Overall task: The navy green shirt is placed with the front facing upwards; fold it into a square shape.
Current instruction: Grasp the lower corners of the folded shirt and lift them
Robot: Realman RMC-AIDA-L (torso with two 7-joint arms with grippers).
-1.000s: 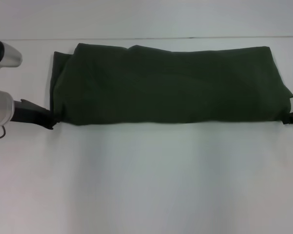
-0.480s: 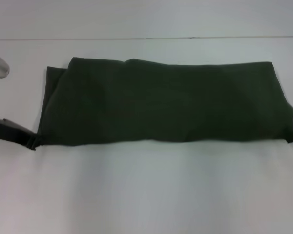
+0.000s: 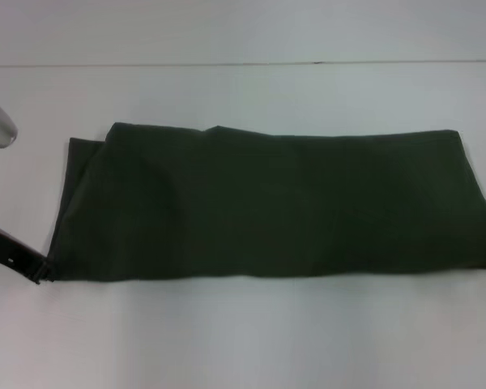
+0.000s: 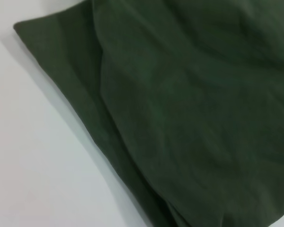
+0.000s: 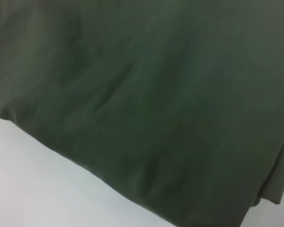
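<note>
A: What had changed against the earlier frames?

B: The navy green shirt (image 3: 267, 203) had come nearer. Its near edge lay lower on the white table (image 3: 243, 340) than half a second before, and lower again than a second before. The left gripper (image 3: 40, 271) had dropped toward the near left and mostly left the head view; only a dark finger showed at the shirt's near left corner. The right gripper had slipped almost wholly past the right edge.

A: Were the grippers clamped on the cloth?

B: The left one met the corner, but I could not tell whether its fingers were closed on it. The right one I could not judge either.

A: Edges and open room?

B: Nearest lay a broad bare strip of table, running the full width. The shirt's near edge ran almost straight from left to right. At the left end a lower layer stuck out as a flap beyond the upper fold; the left wrist view showed that same stepped layering (image 4: 80, 109). The right end reached the edge of the head view. Beyond the far edge there was more bare table up to a thin dark line across the back.

A: Any writing or label?

B: None could be read. The shirt lay as a long folded band, plain dark green on top, and the right wrist view showed only plain cloth (image 5: 156, 104) over table.
</note>
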